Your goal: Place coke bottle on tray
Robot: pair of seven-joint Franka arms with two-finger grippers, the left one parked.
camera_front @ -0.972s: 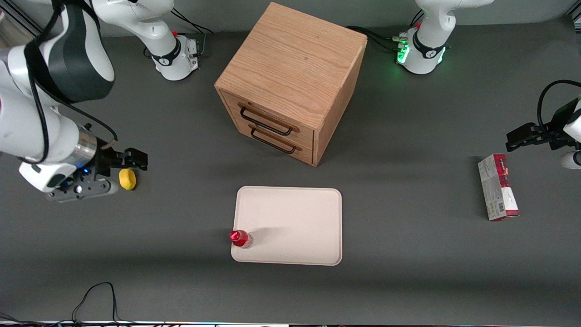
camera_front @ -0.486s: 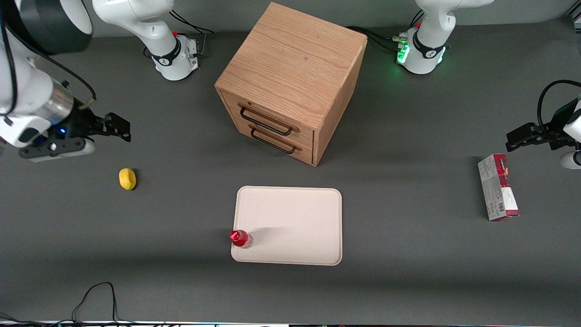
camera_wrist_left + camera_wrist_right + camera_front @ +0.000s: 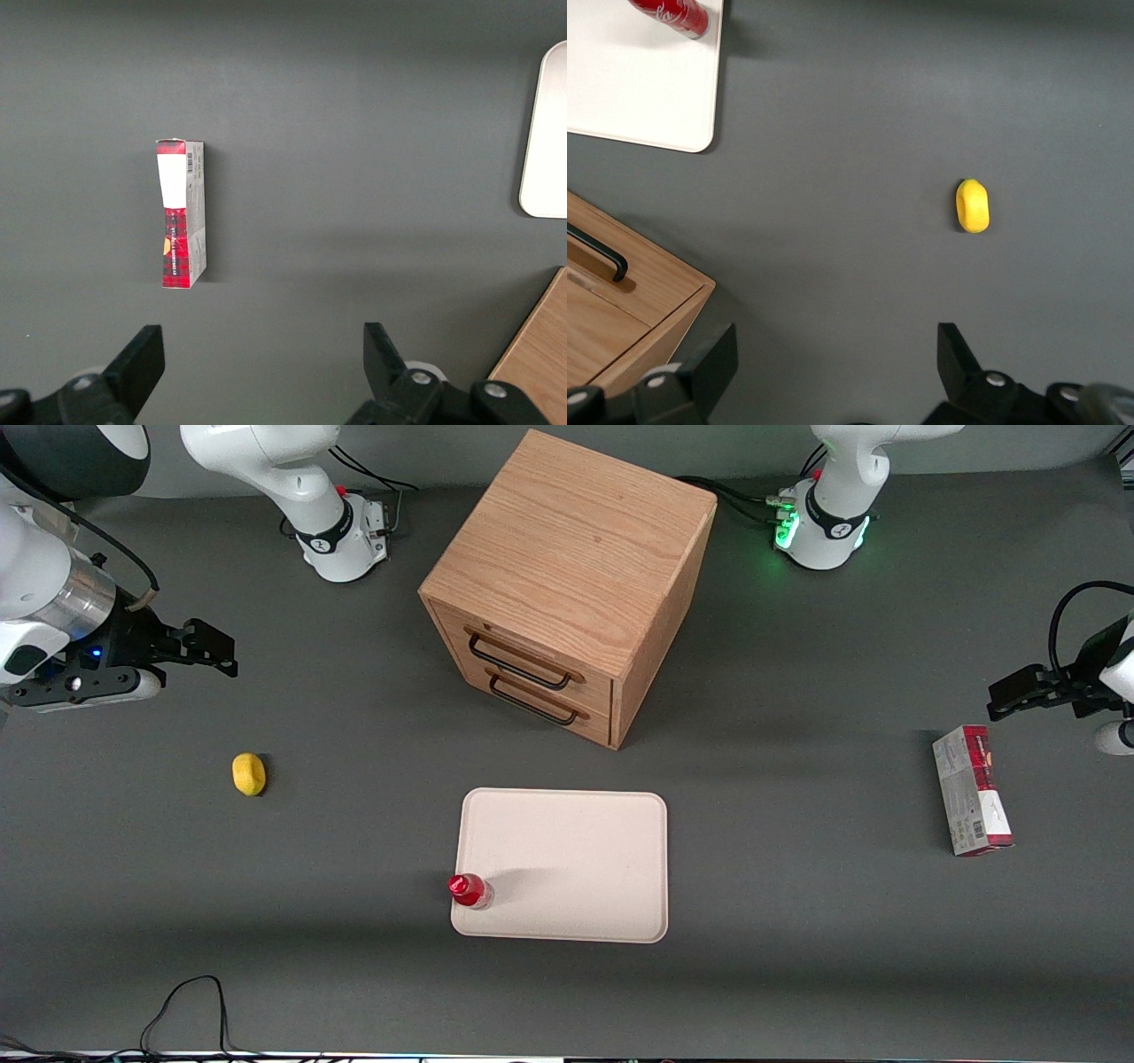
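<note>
The small red coke bottle (image 3: 469, 890) stands upright on the cream-white tray (image 3: 576, 859), at the tray's corner nearest the front camera on the working arm's side. It also shows in the right wrist view (image 3: 671, 15), on the tray (image 3: 629, 88). My right gripper (image 3: 213, 651) is open and empty, raised above the table at the working arm's end, far from the bottle and tray. In the wrist view its fingers (image 3: 833, 354) stand wide apart over bare table.
A yellow lemon-like lump (image 3: 249, 773) lies on the table between gripper and tray; it also shows in the right wrist view (image 3: 973, 205). A wooden two-drawer cabinet (image 3: 567, 584) stands farther from the camera than the tray. A red-and-white carton (image 3: 972, 790) lies toward the parked arm's end.
My right gripper has risen and drawn away from the yellow lump, moving farther from the front camera. The bottle and tray have not moved.
</note>
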